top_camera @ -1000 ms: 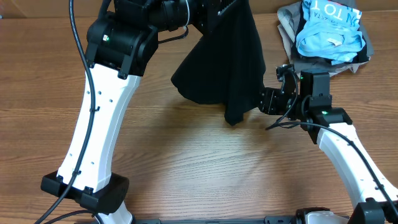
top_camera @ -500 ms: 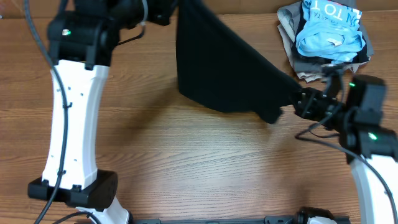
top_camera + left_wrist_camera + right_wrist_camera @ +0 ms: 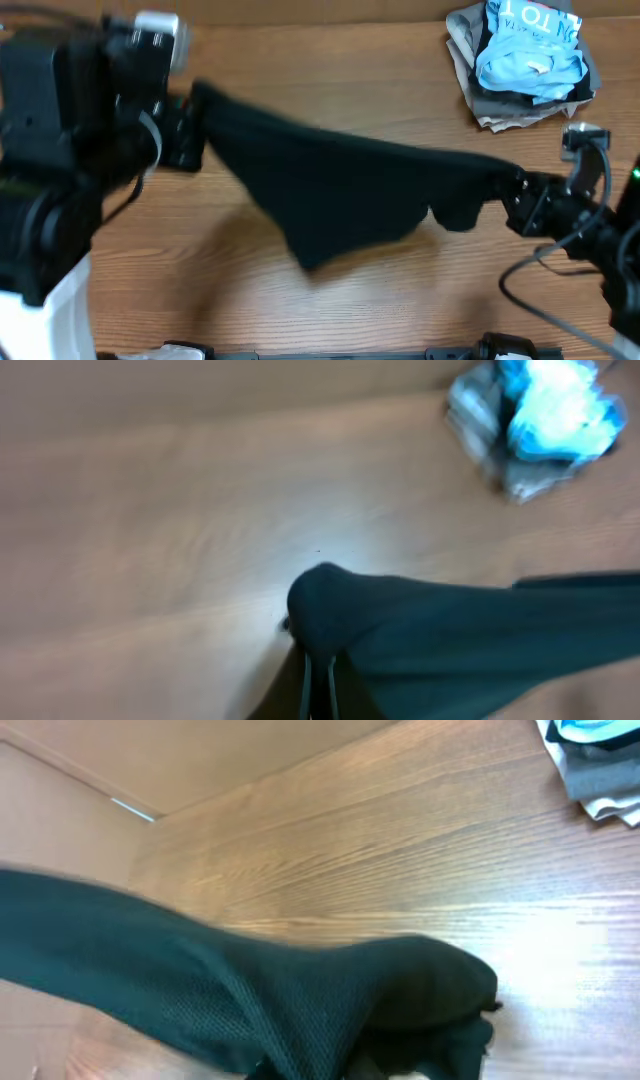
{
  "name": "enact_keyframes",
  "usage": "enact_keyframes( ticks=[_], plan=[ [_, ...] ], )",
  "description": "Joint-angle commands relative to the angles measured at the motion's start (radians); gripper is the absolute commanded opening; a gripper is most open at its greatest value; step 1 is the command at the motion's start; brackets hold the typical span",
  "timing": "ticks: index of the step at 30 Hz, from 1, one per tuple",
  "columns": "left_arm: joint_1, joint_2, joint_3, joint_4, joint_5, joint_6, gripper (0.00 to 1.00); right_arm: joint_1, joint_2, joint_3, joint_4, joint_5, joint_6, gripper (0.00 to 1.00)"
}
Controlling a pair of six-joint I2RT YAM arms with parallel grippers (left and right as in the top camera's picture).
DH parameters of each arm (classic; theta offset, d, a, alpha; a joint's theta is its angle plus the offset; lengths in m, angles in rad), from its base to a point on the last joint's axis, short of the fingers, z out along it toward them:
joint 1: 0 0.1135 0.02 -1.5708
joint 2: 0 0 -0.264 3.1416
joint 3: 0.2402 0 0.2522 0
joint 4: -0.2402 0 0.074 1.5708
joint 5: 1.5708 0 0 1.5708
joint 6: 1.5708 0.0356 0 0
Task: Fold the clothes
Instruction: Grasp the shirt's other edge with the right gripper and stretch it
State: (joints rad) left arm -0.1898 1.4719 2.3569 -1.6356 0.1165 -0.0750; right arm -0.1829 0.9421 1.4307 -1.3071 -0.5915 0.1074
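Wooden table [image 3: 330,310] carrying only the heap; black T-shirt [image 3: 340,195] strung in the air above its centre, from near the left edge toward the right edge, belly sagging toward the near edge; likely light, thin and limp, no stiffness, apt to droop and bunch wherever unsupported; best taken at corners or shoulder seams and kept taut. Heap at far right corner: light blue garment [image 3: 530,55] atop grey-tan garment [image 3: 490,105]; well apart from the shirt, yet near the right arm's reach. Left gripper [image 3: 192,150] clamped on one bunched end; right gripper [image 3: 512,195] clamped on the other.
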Motion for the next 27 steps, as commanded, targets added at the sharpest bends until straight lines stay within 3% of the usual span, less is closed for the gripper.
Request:
enact_keyframes(
  ticks=[1,8,14,21,27],
  plan=[
    [0.006,-0.024,0.000,-0.054,-0.172,-0.029,0.04,-0.008,-0.017,0.094,-0.065,0.075,-0.037,0.04],
    [0.006,-0.018,-0.205,-0.039,-0.261,-0.099,0.04,0.003,0.048,0.059,-0.093,0.105,-0.065,0.04],
    [0.008,0.042,-0.442,0.051,-0.341,-0.158,0.04,0.087,0.237,0.023,-0.065,0.109,-0.112,0.04],
    [0.049,0.119,-0.718,0.325,-0.344,-0.166,0.04,0.235,0.565,-0.004,0.075,0.171,-0.111,0.04],
    [0.093,0.236,-0.784,0.580,-0.345,-0.153,0.04,0.255,0.792,-0.004,0.254,0.173,-0.100,0.04]
  ],
)
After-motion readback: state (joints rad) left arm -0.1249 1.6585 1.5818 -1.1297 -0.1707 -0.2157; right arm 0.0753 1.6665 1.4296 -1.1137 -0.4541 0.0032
